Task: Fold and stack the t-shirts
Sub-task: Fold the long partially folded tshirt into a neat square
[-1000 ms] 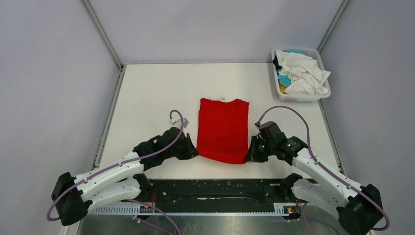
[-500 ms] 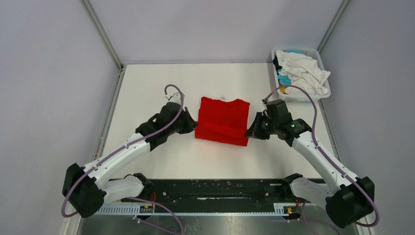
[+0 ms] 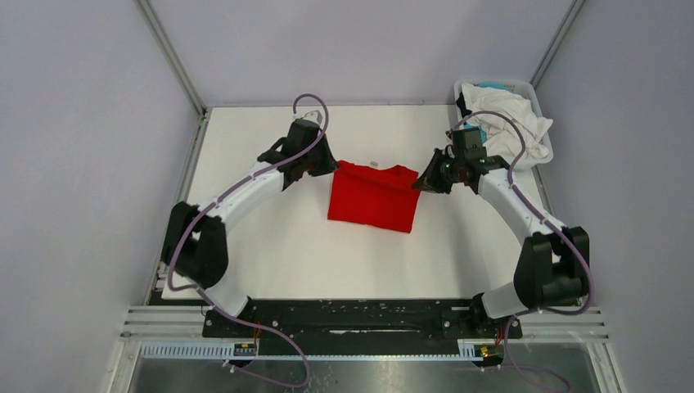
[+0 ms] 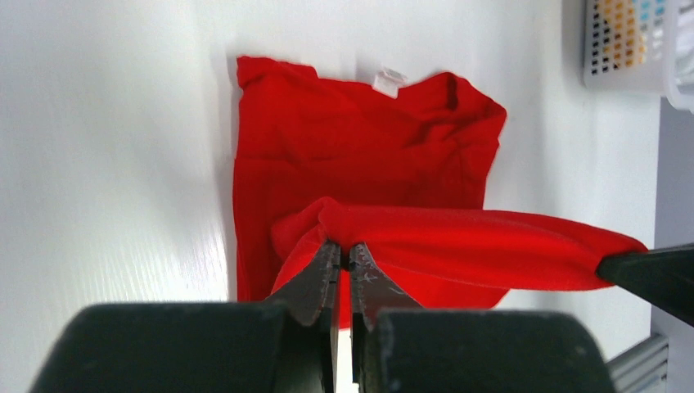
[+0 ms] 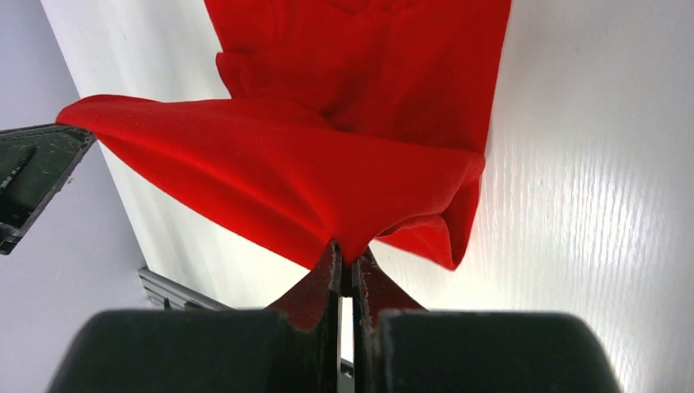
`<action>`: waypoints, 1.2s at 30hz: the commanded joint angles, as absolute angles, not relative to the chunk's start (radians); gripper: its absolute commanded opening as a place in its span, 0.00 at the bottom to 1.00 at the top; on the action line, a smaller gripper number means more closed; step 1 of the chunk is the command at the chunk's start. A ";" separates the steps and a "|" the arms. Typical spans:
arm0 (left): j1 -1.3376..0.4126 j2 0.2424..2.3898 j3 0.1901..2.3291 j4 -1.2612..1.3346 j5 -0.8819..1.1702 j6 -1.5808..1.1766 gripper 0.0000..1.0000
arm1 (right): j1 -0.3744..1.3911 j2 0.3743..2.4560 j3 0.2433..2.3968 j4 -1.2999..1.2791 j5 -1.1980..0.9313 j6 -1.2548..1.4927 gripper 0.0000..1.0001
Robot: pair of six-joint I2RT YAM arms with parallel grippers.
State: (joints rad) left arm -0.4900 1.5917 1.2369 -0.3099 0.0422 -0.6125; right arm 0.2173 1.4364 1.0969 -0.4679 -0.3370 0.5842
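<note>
- Red t-shirt lies mid-table, collar end at the far side. A white label shows at the neck.
- We see it doubled over. The bottom layer is flat on the white surface, and one edge is lifted and stretched taut between the two grippers.
- Left gripper: jaws pinched tight on the shirt's left corner. In the left wrist view the fingertips are almost touching, with a bunched fold of red cloth clamped between them.
- Right gripper: same story, jaws closed on the right corner. In the right wrist view the cloth fans out from the tips into a sagging sheet.
- The held edge hangs above the lower layer, over the far half of the shirt near the collar. It is not laid down yet.
- Each wrist camera catches the other gripper's black finger at the far end of the red span.
- Both arms are stretched well forward from their bases, angled in toward the shirt from either side.
- Basket sits in the far right corner, well apart from the red shirt, with the right arm's wrist and cable just beside it.
- White t-shirts are heaped in it and spill over the rim. A turquoise piece peeks out at the back and some dark cloth at the left side. We cannot tell how many garments are in there.
- We cannot tell how many layers are in each pinch.
</note>
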 commanded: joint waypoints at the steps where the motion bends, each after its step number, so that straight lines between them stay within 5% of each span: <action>1: -0.432 1.704 1.369 -0.297 0.031 -0.562 0.00 | 0.159 1.550 1.165 -0.423 -0.406 0.584 0.00; 6: -0.400 1.865 1.501 -0.325 0.046 -0.564 0.00 | 0.121 1.727 1.254 -0.377 -0.454 0.608 0.00; 10: -0.378 2.004 1.638 -0.344 0.044 -0.569 0.19 | 0.099 1.872 1.378 -0.370 -0.404 0.630 0.08; 13: -0.361 2.128 1.794 -0.449 0.070 -0.570 0.47 | 0.083 1.979 1.474 -0.364 -0.392 0.647 0.55; 15: -0.347 2.170 1.858 -0.478 0.136 -0.556 0.87 | 0.079 2.017 1.530 -0.384 -0.404 0.633 0.75; 17: -0.341 2.169 1.862 -0.477 0.185 -0.523 0.99 | 0.079 2.004 1.533 -0.381 -0.403 0.622 0.98; 30: -0.379 2.106 1.626 -0.476 0.333 -0.402 0.93 | 0.080 1.682 1.181 -0.292 -0.235 0.577 1.00; 34: -0.410 2.175 1.694 -0.537 0.357 -0.391 0.74 | 0.080 1.644 1.142 -0.294 -0.207 0.558 0.99; 36: -0.436 2.203 1.728 -0.579 0.318 -0.392 0.54 | 0.078 1.633 1.133 -0.295 -0.206 0.553 0.99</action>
